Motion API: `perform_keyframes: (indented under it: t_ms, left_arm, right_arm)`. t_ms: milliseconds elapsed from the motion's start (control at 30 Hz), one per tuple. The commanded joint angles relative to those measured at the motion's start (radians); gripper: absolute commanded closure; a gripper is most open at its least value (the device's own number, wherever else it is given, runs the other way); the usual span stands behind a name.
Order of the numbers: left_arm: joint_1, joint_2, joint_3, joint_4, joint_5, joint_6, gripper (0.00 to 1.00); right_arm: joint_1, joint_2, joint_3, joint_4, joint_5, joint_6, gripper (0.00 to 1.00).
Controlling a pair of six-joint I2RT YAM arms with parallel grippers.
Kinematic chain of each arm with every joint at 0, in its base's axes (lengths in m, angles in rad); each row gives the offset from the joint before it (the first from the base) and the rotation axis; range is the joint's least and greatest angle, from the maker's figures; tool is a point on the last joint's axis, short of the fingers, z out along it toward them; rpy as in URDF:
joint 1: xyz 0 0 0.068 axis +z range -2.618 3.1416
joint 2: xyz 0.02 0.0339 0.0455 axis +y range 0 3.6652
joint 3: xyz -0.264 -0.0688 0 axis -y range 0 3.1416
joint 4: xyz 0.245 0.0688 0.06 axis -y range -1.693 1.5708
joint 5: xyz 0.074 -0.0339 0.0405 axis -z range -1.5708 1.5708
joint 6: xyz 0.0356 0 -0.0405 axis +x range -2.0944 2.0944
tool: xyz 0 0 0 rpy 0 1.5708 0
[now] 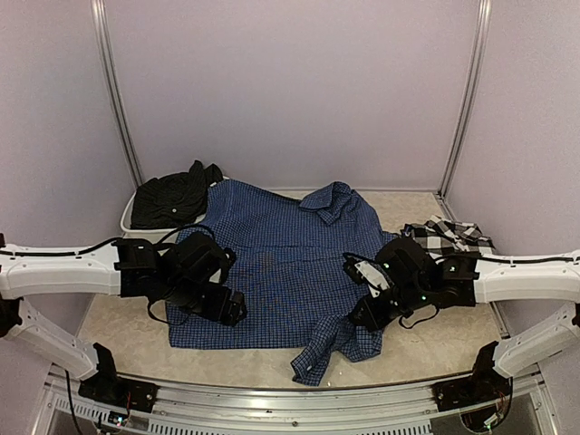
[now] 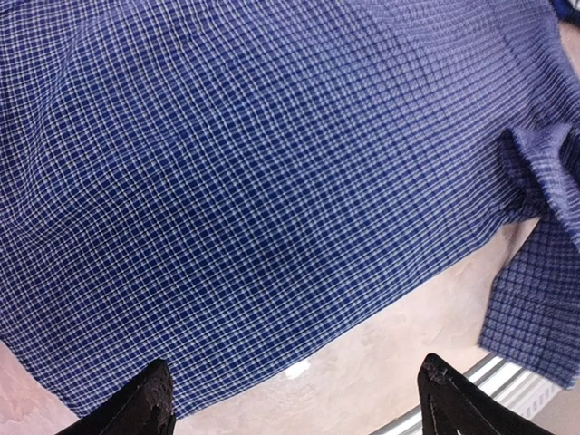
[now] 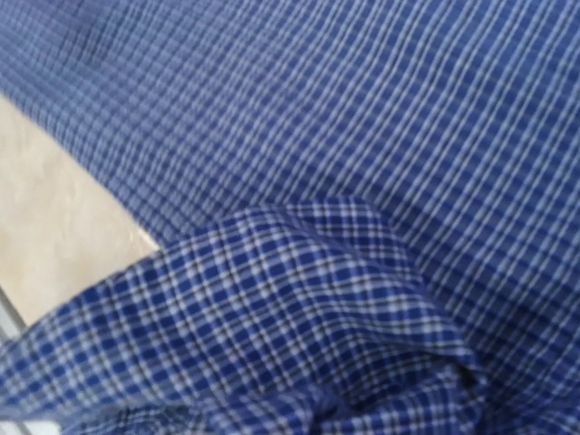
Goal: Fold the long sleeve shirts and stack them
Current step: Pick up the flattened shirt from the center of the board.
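Lilac walls close in a beige worktop (image 1: pixel 136 340). At its middle lies the blue cloth button-up shirt with a fine dark check (image 1: pixel 272 263), spread flat with its collar (image 1: pixel 331 198) toward the right. The body is fairly smooth, but one sleeve (image 1: pixel 331 349) lies crumpled at the near right corner, close to the worktop's front edge. At the far left a plain black shirt (image 1: pixel 172 199) sits heaped in a white bin (image 1: pixel 127 222). At the far right a bold black-and-white checked shirt (image 1: pixel 449 236) lies bunched just beside the blue one. Neither is folded.

The left jaws hover spread wide over the blue shirt's near left hem (image 2: pixel 272 349), grasping nothing. The right jaws are clenched at the crumpled sleeve. The right wrist view shows only a raised fold of checked cloth (image 3: pixel 299 272) close to the lens, so I cannot tell whether cloth is pinched.

This looks like the start of folding the first shirt, with the stack not begun. The next move probably calls for laying the sleeve across the body. The left jaws would then close on the side edge, lifting it cleanly rather than dragging the cloth.
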Motion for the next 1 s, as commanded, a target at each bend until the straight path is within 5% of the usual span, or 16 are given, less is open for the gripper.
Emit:
perform_keyframes:
  t_ms: [0, 533, 967]
  left_arm:
    - [-0.029, 0.112, 0.087, -0.127, -0.012, 0.157, 0.12]
    - [-0.073, 0.359, 0.204, -0.248, 0.052, 0.37, 0.19]
    - [-0.074, 0.377, 0.147, -0.208, 0.105, 0.373, 0.19]
  right_arm:
    - [-0.008, -0.012, -0.036, 0.056, -0.059, -0.031, 1.0]
    - [-0.109, -0.074, -0.033, -0.009, -0.046, -0.02, 1.0]
    - [-0.171, -0.307, -0.012, -0.339, 0.21, 0.2, 1.0]
